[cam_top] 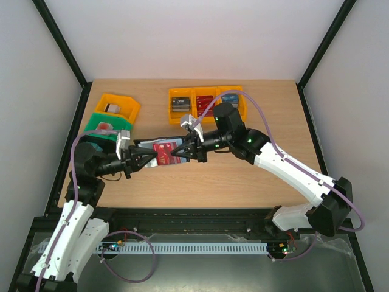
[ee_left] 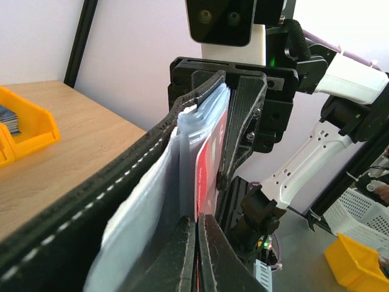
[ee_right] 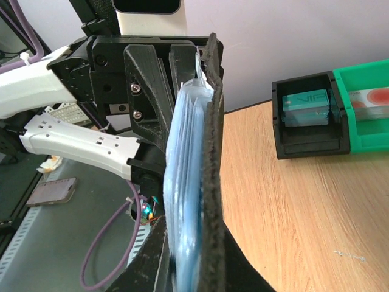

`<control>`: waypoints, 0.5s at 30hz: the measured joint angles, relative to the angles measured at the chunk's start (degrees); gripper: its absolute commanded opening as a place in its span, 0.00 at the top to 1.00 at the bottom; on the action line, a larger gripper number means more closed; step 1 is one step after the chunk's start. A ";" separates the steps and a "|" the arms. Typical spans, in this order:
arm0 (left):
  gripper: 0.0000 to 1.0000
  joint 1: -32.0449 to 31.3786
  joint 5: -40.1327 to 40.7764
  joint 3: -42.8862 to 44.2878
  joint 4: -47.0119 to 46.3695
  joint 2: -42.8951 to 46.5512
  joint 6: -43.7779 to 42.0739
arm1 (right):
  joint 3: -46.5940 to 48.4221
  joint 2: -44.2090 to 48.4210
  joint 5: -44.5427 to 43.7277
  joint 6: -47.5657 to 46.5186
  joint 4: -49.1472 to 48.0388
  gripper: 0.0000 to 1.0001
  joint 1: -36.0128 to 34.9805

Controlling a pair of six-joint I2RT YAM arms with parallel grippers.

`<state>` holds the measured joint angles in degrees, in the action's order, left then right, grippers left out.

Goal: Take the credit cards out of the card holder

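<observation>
The black card holder (cam_top: 144, 145) hangs open above the table's middle, stretched between both grippers. A red credit card (cam_top: 165, 151) shows in its grey-blue pockets. My left gripper (cam_top: 150, 159) is shut on the near edge of that red card (ee_left: 207, 164), with the black stitched cover (ee_left: 115, 204) and clear sleeves beside its fingers. At the opposite end my right gripper (cam_top: 184, 150) is shut on the cover (ee_right: 213, 128) and the bluish pockets (ee_right: 185, 182). In the left wrist view the right gripper (ee_left: 227, 91) is at the holder's far end. Other cards inside are hidden.
Three joined orange bins (cam_top: 206, 92) with cards stand at the back. An orange bin (cam_top: 119, 107) and a green bin (cam_top: 107, 126) are at the back left. A black bin (ee_right: 307, 131) holding a teal card sits beside the green one (ee_right: 364, 103).
</observation>
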<state>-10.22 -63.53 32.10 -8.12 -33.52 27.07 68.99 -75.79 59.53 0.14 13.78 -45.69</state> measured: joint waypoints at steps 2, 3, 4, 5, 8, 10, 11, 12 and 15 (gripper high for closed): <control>0.98 0.02 0.00 0.11 0.37 0.04 -0.35 | 0.02 0.00 -0.04 -0.17 0.09 0.98 0.00; 0.98 0.02 0.00 0.15 0.50 0.07 -0.57 | 0.00 0.00 -0.07 -0.17 0.13 0.98 0.00; 0.98 0.02 0.00 0.31 0.87 0.09 -0.83 | 0.02 0.00 -0.09 -0.22 0.17 0.98 0.00; 0.98 0.02 0.00 0.50 1.31 0.11 -1.14 | 0.02 0.00 -0.11 -0.28 0.20 0.98 0.00; 0.98 0.46 0.09 0.94 2.56 0.24 -2.38 | 0.02 0.02 -0.09 -0.66 0.66 0.98 0.37; 0.98 0.90 0.13 0.98 3.06 0.24 -2.91 | 0.02 0.04 -0.09 -1.01 1.07 0.98 0.70; 0.98 1.01 0.22 0.98 3.26 0.24 -3.10 | 0.02 0.04 -0.09 -1.07 1.25 0.98 0.85; 0.98 1.09 0.33 0.98 3.39 0.24 -3.30 | 0.02 0.04 -0.09 -1.09 1.40 0.98 0.96; 0.98 1.14 0.44 0.98 3.45 0.24 -3.63 | 0.02 0.04 -0.09 -1.03 1.42 0.98 1.01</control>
<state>-9.08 -63.09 33.08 -4.67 -33.28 23.44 69.01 -75.75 59.44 -0.89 15.20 -44.69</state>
